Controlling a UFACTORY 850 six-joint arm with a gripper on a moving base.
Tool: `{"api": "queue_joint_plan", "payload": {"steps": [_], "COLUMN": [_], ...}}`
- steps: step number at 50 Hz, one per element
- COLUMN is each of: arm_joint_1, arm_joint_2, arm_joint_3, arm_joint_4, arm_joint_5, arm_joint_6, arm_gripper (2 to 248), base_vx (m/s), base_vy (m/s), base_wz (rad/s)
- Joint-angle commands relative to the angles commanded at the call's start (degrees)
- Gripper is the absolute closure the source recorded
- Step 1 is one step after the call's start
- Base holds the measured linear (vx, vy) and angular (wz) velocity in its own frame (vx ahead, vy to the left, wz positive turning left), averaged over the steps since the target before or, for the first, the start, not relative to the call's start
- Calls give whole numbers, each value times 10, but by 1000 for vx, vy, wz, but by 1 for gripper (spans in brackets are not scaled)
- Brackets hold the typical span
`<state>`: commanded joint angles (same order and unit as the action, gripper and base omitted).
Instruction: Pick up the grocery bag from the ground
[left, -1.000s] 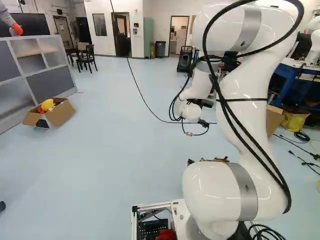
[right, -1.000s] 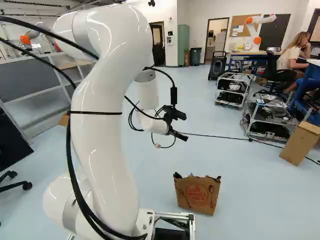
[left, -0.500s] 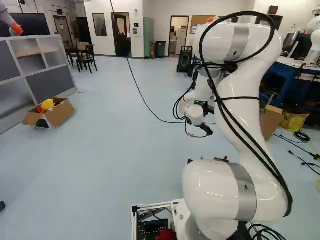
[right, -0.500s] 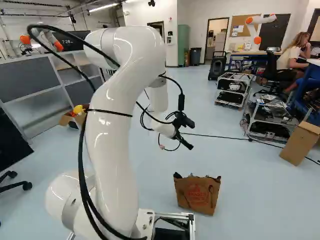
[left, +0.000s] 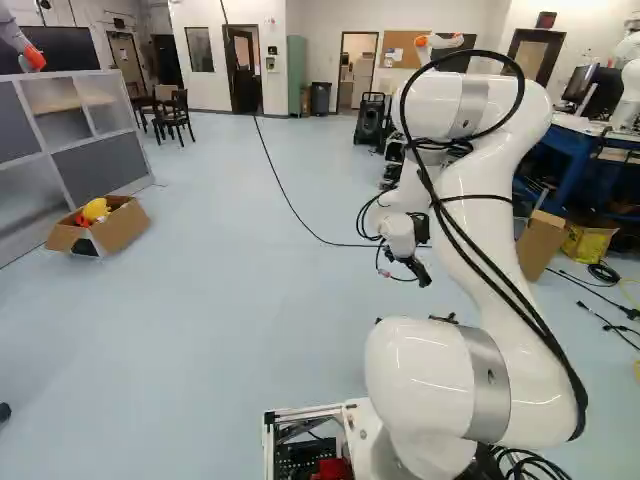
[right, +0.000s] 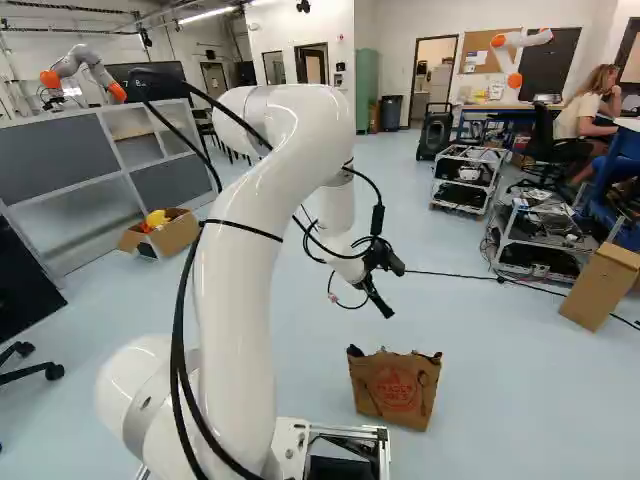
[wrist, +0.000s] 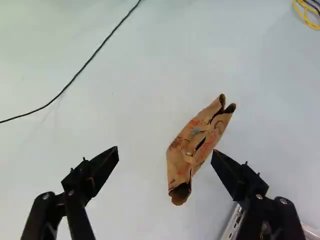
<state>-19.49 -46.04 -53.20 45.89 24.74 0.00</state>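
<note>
Pale blue floor (right: 470, 340) is spreading ahead of the base, and I am reading each base view as a clock face. At 4 o'clock in the right base view, the black gripper (right: 388, 312) is pointing down and forward from the end of the white arm (right: 245, 260), which is arching over from its joint. In the wrist view, the gripper's (wrist: 165, 154) 2 fingers are standing wide apart. With 12 o'clock leading straight ahead from between their tips, the brown paper grocery bag (right: 395, 390) is showing well below them, nearer the finger on the 3 o'clock side; its near end is pointing to 5 o'clock and its far end to between 1 and 2. It is standing upright on the floor, apart from the gripper, at 5 o'clock in the right base view. Farther out, a black cable (right: 450, 274) is running along the floor beyond the bag. In that same view, 2 metal carts (right: 540, 240) are standing at 2 and 3 o'clock, a black speaker (right: 435, 132) is standing between 1 and 2, and an open cardboard box (right: 175, 235) is sitting at 9 beside the grey shelf unit (right: 60, 170), with another robot (right: 85, 62) rising at 10
</note>
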Motion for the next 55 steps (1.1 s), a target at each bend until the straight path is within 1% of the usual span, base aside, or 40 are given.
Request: {"api": "queue_joint_plan", "payload": {"steps": [24, 40, 46, 55], "arm_joint_1": [-48, -81, -88, -90], "arm_joint_2": [-63, -102, -116, -136], "arm_joint_3": [-55, -89, -100, -114], "arm_joint_4": [67, 95, 99, 100], "arm_joint_5": [-59, -79, -81, -81], "arm_joint_6": [0, 0, 0, 0], "arm_gripper": [3, 3, 3, 3], "base_vx": [0, 0, 0, 0], "base_vy": [0, 0, 0, 0], "base_wz": [0, 0, 0, 0]}}
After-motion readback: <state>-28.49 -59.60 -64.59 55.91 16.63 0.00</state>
